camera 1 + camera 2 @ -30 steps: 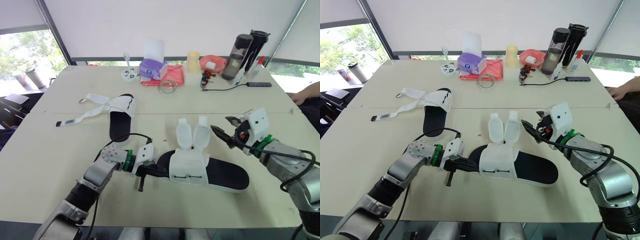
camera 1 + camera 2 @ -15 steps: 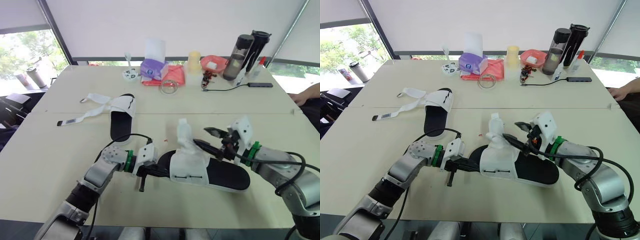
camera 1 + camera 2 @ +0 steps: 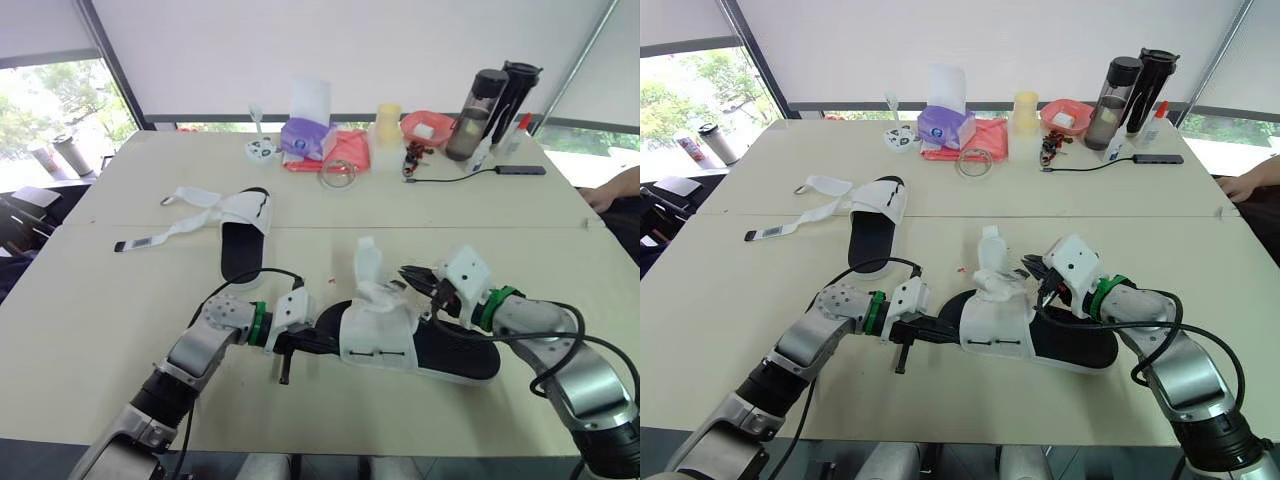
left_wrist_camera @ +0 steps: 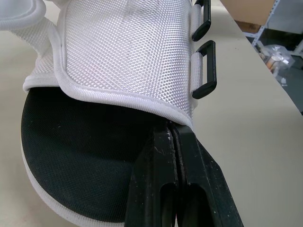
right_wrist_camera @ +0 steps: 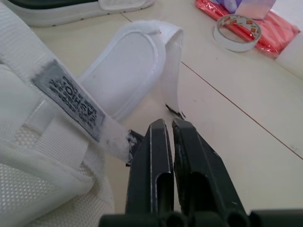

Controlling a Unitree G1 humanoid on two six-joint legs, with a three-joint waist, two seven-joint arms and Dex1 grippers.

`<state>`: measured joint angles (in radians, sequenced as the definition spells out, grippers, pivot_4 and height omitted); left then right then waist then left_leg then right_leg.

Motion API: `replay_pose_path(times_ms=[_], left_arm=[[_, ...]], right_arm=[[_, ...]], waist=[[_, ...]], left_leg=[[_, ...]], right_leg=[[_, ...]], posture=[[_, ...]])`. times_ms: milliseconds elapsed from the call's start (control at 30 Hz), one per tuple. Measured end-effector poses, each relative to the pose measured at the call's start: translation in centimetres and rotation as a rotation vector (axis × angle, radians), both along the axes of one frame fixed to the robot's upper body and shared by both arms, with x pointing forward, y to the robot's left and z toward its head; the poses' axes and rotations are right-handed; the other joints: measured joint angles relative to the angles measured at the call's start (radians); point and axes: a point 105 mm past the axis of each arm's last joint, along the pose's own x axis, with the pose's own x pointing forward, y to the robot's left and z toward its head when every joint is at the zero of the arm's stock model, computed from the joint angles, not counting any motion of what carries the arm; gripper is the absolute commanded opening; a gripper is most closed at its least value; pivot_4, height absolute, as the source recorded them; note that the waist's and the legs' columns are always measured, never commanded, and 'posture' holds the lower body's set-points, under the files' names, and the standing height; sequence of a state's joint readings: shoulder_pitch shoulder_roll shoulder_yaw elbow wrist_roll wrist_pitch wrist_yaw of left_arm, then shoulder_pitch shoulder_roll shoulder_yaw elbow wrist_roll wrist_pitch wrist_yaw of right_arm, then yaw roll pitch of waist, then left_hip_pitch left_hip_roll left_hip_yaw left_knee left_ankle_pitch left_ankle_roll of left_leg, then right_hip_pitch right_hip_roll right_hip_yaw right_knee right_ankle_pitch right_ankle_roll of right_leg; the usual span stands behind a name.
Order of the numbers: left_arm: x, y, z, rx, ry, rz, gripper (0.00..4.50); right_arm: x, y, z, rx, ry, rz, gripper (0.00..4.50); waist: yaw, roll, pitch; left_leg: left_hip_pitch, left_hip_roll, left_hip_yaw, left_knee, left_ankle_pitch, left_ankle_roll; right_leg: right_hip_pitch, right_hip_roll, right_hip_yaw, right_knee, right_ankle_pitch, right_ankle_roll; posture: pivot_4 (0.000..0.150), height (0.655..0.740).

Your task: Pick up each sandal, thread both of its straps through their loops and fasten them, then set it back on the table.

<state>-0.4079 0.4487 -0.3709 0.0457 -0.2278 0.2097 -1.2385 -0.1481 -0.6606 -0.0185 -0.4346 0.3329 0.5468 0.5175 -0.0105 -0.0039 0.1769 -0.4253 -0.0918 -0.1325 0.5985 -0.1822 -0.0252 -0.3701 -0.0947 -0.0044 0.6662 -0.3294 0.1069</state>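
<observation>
Spanning the front of the scene, the table [image 3: 120, 330] carries both sandals. The near sandal [image 3: 455, 352] lies flat at the middle front. The far sandal [image 3: 240, 240] lies further back to the left, its straps splayed loose on the table. The left gripper [image 4: 171, 130] is clamped on the hem of the near sandal's white upper. The right gripper [image 3: 408, 274] sits just beside that upper, fingers all but together. The labelled strap [image 5: 71, 94] touches one finger [image 5: 154, 156] with its tip; I cannot tell whether it is pinched. The other strap [image 3: 367, 262] stands upright. Two black loops [image 4: 206, 71] are unthreaded.
</observation>
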Motion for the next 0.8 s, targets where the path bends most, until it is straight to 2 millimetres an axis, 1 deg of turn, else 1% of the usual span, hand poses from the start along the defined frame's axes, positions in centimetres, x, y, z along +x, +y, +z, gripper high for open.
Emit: replay_pose_path(times_ms=[33,67,133,167,200,233,333,367,400,433,567,700,800], left_arm=[[0.0,0.0,0.0,0.0,0.0,0.001,0.0],[0.0,0.0,0.0,0.0,0.0,0.001,0.0],[0.0,0.0,0.0,-0.001,0.0,0.0,0.0],[0.0,0.0,0.0,-0.001,0.0,0.0,0.0],[0.0,0.0,0.0,-0.002,0.0,0.0,0.0],[0.0,0.0,0.0,-0.002,0.0,-0.001,0.0],[0.0,0.0,0.0,-0.002,0.0,-0.001,0.0],[0.0,0.0,0.0,-0.002,0.0,-0.001,0.0],[0.0,0.0,0.0,-0.002,0.0,-0.002,0.0],[0.0,0.0,0.0,-0.002,0.0,-0.002,0.0],[0.0,0.0,0.0,-0.002,0.001,-0.002,0.0],[0.0,0.0,0.0,-0.001,0.001,-0.001,0.0],[0.0,0.0,0.0,-0.001,0.001,-0.001,0.0]], right_arm=[[0.2,-0.2,0.5,0.182,0.049,-0.067,0.09],[0.3,-0.3,1.0,0.329,0.094,-0.108,0.09],[0.1,-0.3,1.5,0.515,0.18,-0.146,0.09],[0.0,-0.2,1.7,0.602,0.226,-0.166,0.47],[-0.1,-0.2,1.7,0.638,0.259,-0.175,0.63],[-0.3,-0.2,1.6,0.675,0.292,-0.178,0.98],[-0.9,-0.3,1.9,0.757,0.37,-0.17,2.56],[-0.9,-0.5,1.8,0.777,0.405,-0.18,2.97],[-0.9,-0.8,1.6,0.79,0.439,-0.192,3.58],[-1.0,-0.9,1.4,0.8,0.474,-0.194,4.0],[-1.6,-1.0,0.8,0.864,0.619,-0.187,4.0],[-1.9,-0.2,-0.1,0.913,0.767,-0.198,4.0],[-1.9,0.3,-0.4,0.923,0.826,-0.201,4.0]], waist=[[0.0,0.0,0.0],[0.0,0.0,0.0],[0.001,0.0,0.0],[0.001,0.0,0.0],[0.001,0.0,0.0],[0.001,0.0,0.0],[0.0,0.001,0.0],[0.0,0.001,0.0],[0.0,0.001,0.0],[0.0,0.001,0.0],[-0.001,0.001,0.0],[-0.003,0.001,0.0],[-0.002,0.001,0.0]], left_leg=[[0.0,0.0,-0.001,0.0,0.0,0.0],[0.0,0.0,-0.001,0.0,0.0,0.0],[0.0,0.0,-0.001,0.0,0.0,0.0],[0.0,0.0,-0.001,0.0,0.0,0.0],[0.0,0.0,-0.001,0.0,0.0,0.0],[0.0,0.0,-0.001,0.0,0.0,0.0],[0.0,0.0,-0.001,0.0,0.0,0.0],[0.0,0.0,-0.001,0.0,0.0,0.0],[0.0,0.0,-0.001,0.0,0.0,0.0],[0.0,0.0,0.0,0.0,0.0,0.0],[0.0,0.0,0.0,0.0,0.0,0.0],[0.0,0.0,0.001,0.0,0.0,0.0],[0.0,0.0,0.001,0.0,0.0,0.001]], right_leg=[[0.0,0.0,0.0,0.0,0.0,0.0],[0.0,0.0,0.0,0.001,0.0,0.0],[0.0,0.0,0.0,0.001,0.0,0.0],[0.0,0.0,0.0,0.001,0.0,0.0],[0.0,0.0,0.0,0.001,0.0,0.0],[0.0,0.0,0.0,0.001,0.0,0.0],[0.0,0.0,0.0,0.001,0.0,0.0],[0.0,0.0,0.0,0.001,0.0,0.0],[0.0,-0.001,0.0,0.001,0.0,0.0],[0.0,-0.001,0.0,0.001,0.0,0.0],[0.0,-0.001,0.0,0.001,0.0,0.0],[0.0,-0.001,0.0,0.001,0.0,0.0],[0.0,-0.001,0.0,0.0,0.0,0.0]], posture=[[0.15,0.74],[0.15,0.74],[0.15,0.74],[0.15,0.74],[0.15,0.74],[0.15,0.74],[0.15,0.74],[0.15,0.74],[0.15,0.74],[0.15,0.74],[0.15,0.74],[0.15,0.74],[0.15,0.74]])
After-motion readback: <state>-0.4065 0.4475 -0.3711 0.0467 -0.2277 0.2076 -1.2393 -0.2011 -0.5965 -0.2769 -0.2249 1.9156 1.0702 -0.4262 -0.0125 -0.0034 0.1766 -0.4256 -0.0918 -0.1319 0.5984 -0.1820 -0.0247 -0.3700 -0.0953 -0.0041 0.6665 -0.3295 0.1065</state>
